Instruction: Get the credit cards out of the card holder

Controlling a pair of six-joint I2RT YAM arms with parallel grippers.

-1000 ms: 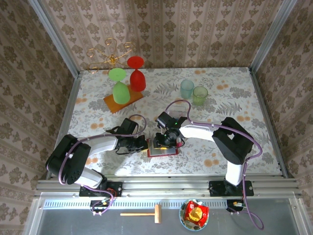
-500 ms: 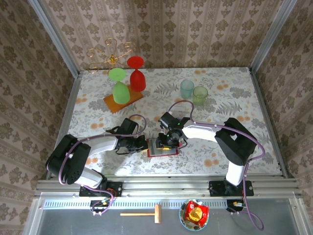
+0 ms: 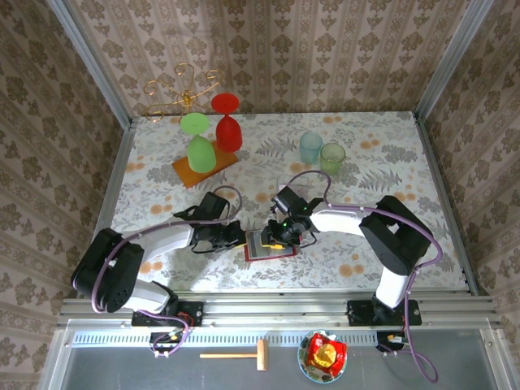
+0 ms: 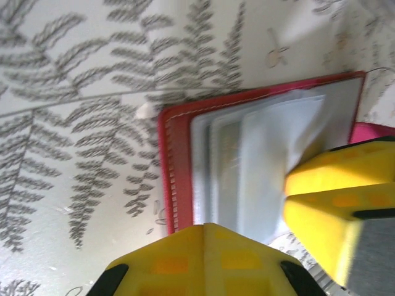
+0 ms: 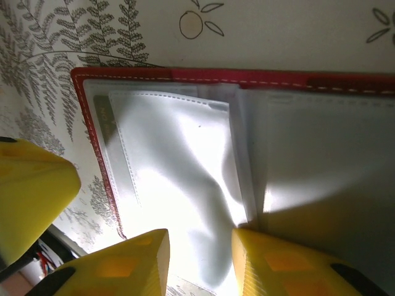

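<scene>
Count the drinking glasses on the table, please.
4: a green stemmed glass and a red stemmed glass at the orange board, far left; a bluish tumbler beside a green tumbler, far middle.

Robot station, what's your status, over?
Left end effector shut at edge of card holder. Right end effector part open on its clear pockets. Holder lies open, no card out yet. Cups stand well back.
</scene>
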